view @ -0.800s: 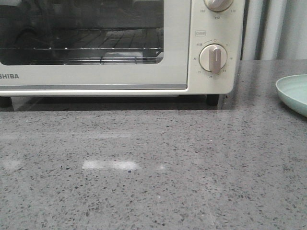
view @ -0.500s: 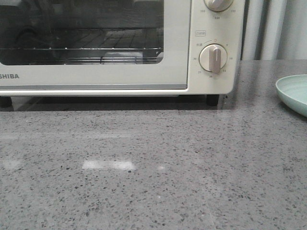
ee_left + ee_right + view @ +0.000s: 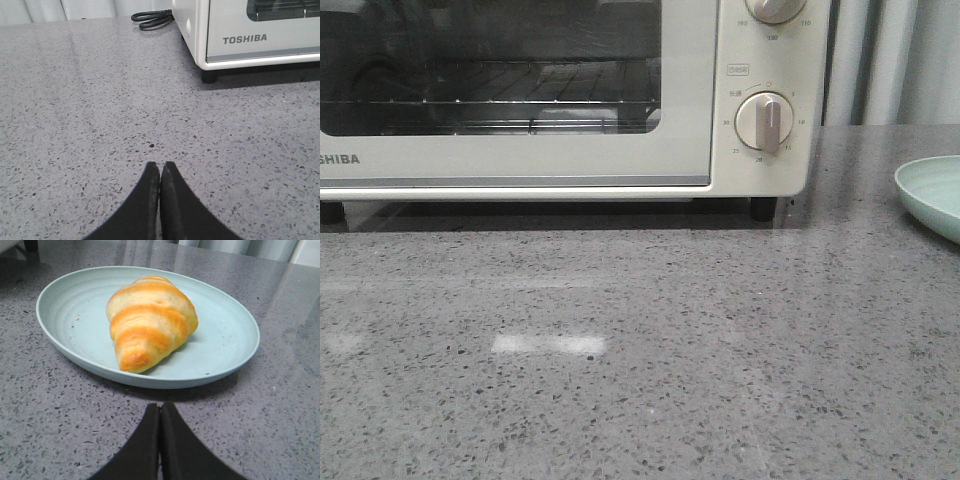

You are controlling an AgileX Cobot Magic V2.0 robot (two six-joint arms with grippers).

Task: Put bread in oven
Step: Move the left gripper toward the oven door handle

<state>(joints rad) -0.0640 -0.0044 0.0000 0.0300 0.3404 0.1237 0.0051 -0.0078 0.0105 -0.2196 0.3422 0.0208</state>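
The cream-white oven (image 3: 570, 100) stands at the back of the grey counter with its glass door closed and a wire rack visible inside. It also shows in the left wrist view (image 3: 250, 35), marked TOSHIBA. The bread (image 3: 150, 327), golden-orange with cream stripes, lies on a pale green plate (image 3: 220, 355) in the right wrist view. My right gripper (image 3: 160, 406) is shut and empty, just short of the plate's near rim. My left gripper (image 3: 160, 165) is shut and empty over bare counter, well short of the oven's corner. Neither gripper shows in the front view.
The plate's edge (image 3: 930, 195) shows at the right of the front view. A coiled black cable (image 3: 151, 19) lies behind the oven's left side. Round beige dials (image 3: 763, 122) sit on the oven's right panel. Pale curtains hang behind the counter.
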